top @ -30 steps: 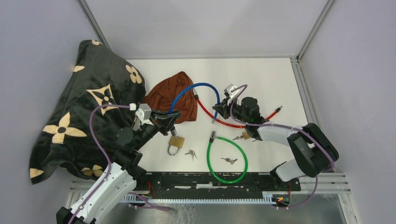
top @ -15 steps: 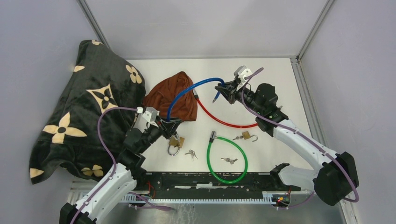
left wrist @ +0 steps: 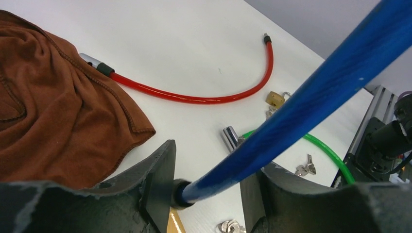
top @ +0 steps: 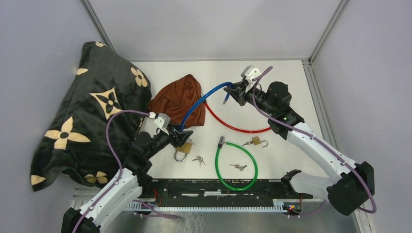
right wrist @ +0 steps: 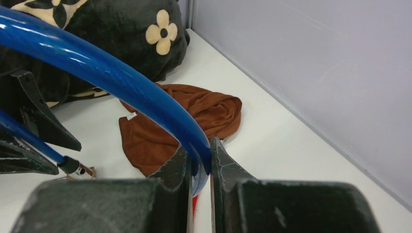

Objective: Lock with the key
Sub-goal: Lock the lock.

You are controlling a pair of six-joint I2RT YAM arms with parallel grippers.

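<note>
Grey walls close in a white tabletop, with a black flowered blanket heaped on my left and a brown cloth lying beside it.

My right tool is raised over the far middle of the tabletop and is clamped tight on the blue cable lock close to one end. In the right wrist view the cable is pinched between both fingers. From there the cable arcs down across the cloth to my left tool.

That tool stands open. In the left wrist view the cable's dark end sits between the spread fingers, close to one and clear of the other.

A brass padlock lies on the tabletop just by the left tool, with a bunch of keys near it. The red cable lock curves across the middle. The green cable lock is looped near the front edge, with another key inside the loop and a second padlock just beyond it.
</note>
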